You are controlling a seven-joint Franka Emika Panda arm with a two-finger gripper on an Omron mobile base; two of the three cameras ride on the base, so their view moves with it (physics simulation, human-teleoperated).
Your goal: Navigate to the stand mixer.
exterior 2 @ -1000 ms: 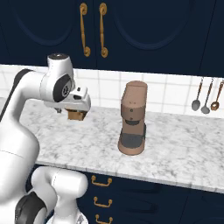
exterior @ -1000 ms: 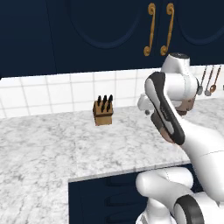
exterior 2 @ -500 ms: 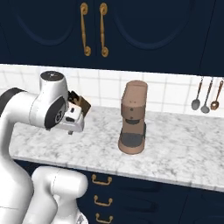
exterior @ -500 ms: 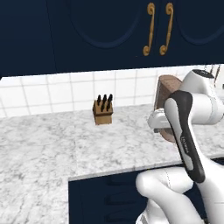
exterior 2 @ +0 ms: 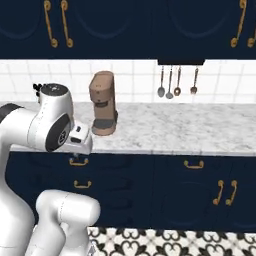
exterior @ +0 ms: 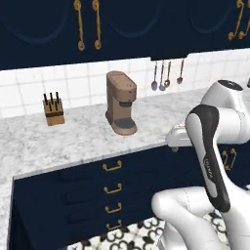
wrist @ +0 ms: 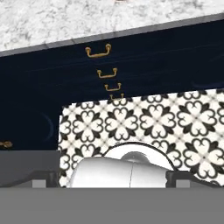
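Observation:
The stand mixer is out of view. My gripper hangs in front of the dark-blue drawers, aimed down at the patterned floor. Its two dark fingertips stand far apart with nothing between them, so it is open. The hand sits above counter-edge height beside my folded arm, and it appears again just left of the coffee machine's base.
A tall brown coffee machine stands on the grey marble counter. A knife block sits to its left. Ladles and spoons hang on the tiled wall. Drawers with brass handles run below.
The whole picture has shifted: the base has backed away and moved right along the counter. The arm has folded down, its hand still higher than the counter top.

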